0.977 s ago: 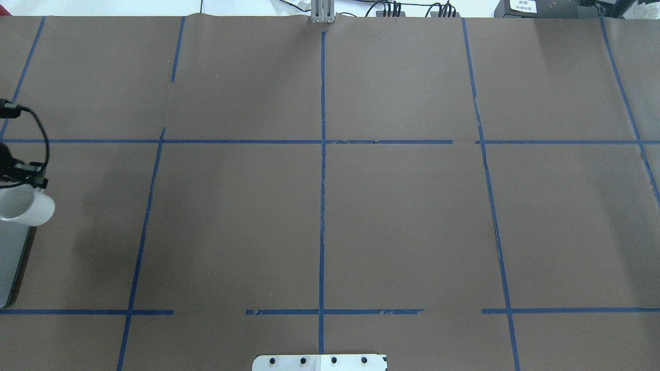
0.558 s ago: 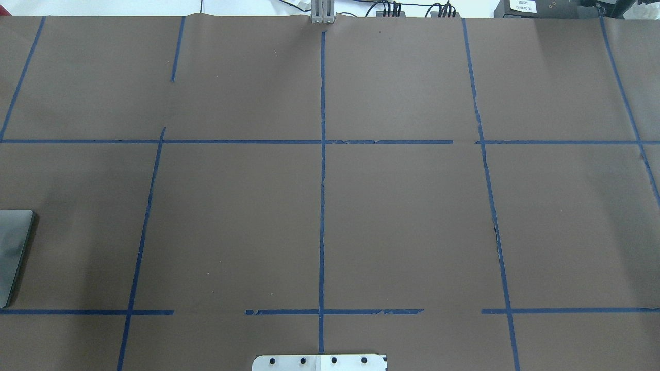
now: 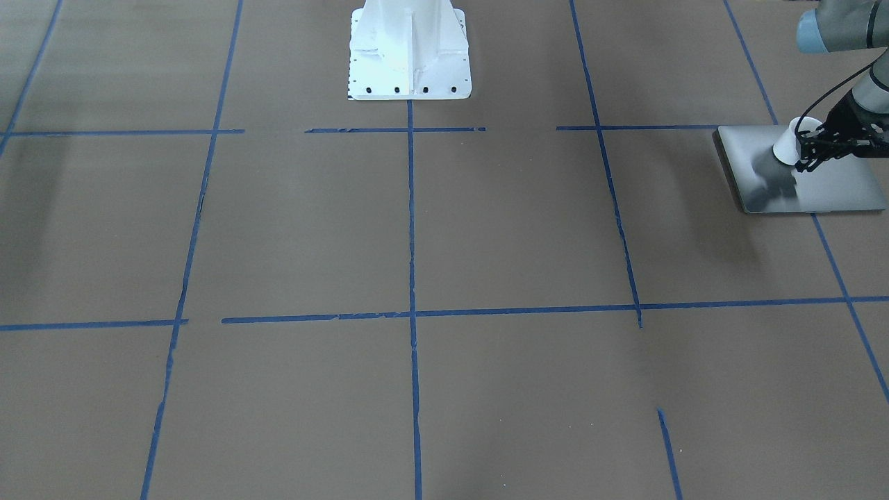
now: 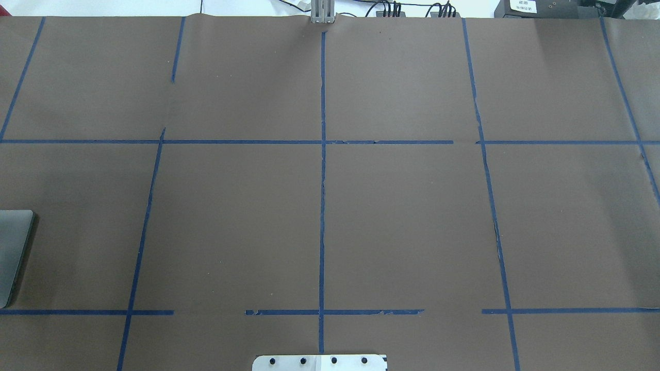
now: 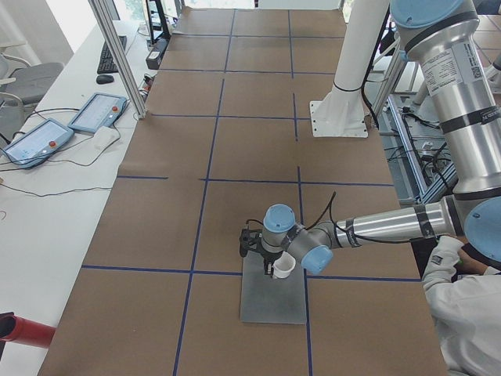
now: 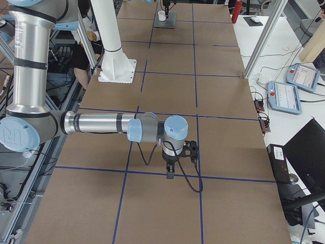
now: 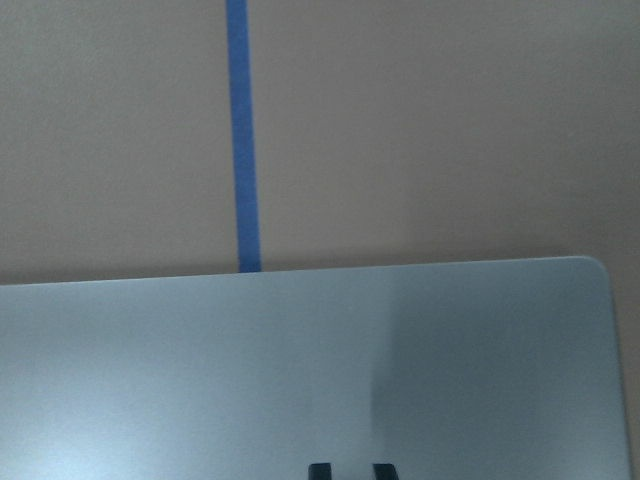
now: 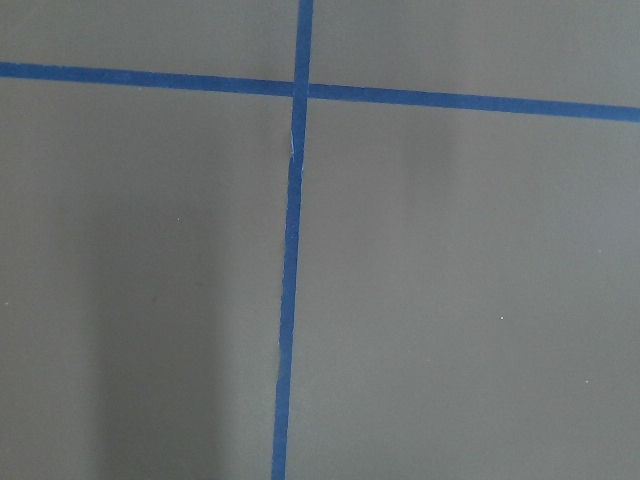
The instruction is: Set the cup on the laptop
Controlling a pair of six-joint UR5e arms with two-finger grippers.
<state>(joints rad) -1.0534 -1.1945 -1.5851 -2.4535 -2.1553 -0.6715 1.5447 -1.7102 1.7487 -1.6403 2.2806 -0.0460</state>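
The silver-grey laptop [image 3: 819,187] lies closed at the table's left end; it also shows in the exterior left view [image 5: 274,305], as a corner in the overhead view [image 4: 13,252], and in the left wrist view [image 7: 300,370]. My left gripper [image 3: 807,149] is shut on the rim of the small white cup [image 3: 787,144] and holds it a little above the lid near its rear corner, its shadow falling on the lid. The cup also shows in the exterior left view [image 5: 282,268]. My right gripper [image 6: 170,172] points down over bare table; I cannot tell whether it is open or shut.
The white robot base [image 3: 410,48] stands at the table's rear middle. Blue tape lines [image 4: 322,206] cross the brown paper cover. An aluminium post [image 5: 117,59] and teach pendants [image 5: 98,112] stand along the operators' side. A person [image 5: 470,313] sits beside the left arm.
In the overhead view the cup and left gripper stood at the left edge over the laptop's far corner a second ago; they have since moved left out of that view.
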